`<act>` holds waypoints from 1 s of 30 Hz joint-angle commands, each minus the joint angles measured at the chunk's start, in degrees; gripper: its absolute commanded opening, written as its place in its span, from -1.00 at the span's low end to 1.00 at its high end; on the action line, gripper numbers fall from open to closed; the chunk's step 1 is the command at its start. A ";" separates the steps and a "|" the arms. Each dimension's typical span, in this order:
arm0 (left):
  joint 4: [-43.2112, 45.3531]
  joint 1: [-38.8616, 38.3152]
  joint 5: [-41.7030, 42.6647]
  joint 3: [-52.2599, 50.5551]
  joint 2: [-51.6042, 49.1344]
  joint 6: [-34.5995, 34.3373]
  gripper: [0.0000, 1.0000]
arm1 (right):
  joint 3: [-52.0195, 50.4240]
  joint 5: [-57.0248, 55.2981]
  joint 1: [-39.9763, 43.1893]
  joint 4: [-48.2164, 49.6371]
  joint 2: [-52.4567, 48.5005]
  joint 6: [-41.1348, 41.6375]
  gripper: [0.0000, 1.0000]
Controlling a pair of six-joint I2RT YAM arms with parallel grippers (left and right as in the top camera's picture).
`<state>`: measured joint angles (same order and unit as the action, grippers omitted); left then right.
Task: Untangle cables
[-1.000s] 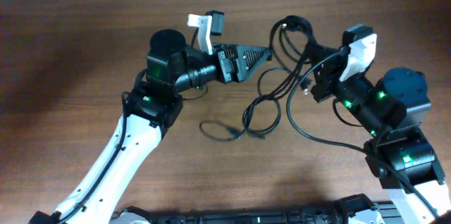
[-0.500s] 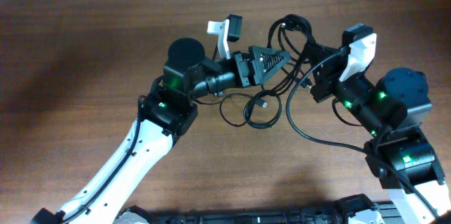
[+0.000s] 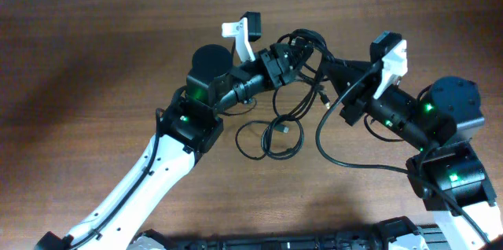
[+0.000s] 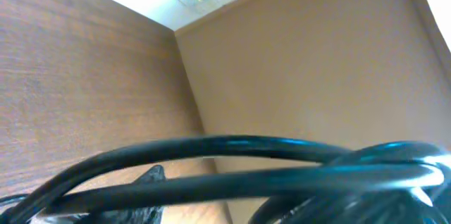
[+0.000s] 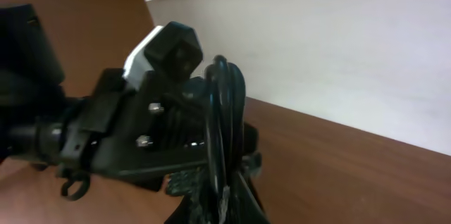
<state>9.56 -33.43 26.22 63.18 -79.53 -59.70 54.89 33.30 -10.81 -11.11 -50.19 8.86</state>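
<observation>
The cables run roughly far-to-near, pinched in the right jaws; left jaws' state unclear.

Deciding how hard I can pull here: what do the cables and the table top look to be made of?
The cables look rubber- or plastic-jacketed: black, smooth, slightly glossy, bending in loose loops. The table looks like wood or wood-look laminate: brown, matte, streaky grain.

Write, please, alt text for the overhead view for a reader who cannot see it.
Two robot arms meet at a tangle of thin black cables on a brown wooden table. The right gripper grips the raised loops, the left gripper sits among them, and loose loops lie below.
</observation>
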 commanded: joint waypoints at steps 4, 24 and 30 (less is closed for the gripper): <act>-0.70 -0.04 -9.66 0.94 0.13 4.94 -0.81 | 0.20 3.63 -0.07 0.28 0.24 0.68 -0.92; -7.54 10.54 -10.69 0.94 0.13 13.00 -1.00 | 0.20 -6.23 -0.07 -8.61 0.24 0.61 -0.28; -7.56 9.07 0.46 0.94 0.13 29.22 -1.00 | 0.20 0.57 -0.04 -7.87 0.24 -11.50 0.57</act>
<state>1.50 -23.05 18.96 63.51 -79.66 -42.54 54.52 30.57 -10.85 -19.31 -50.41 4.91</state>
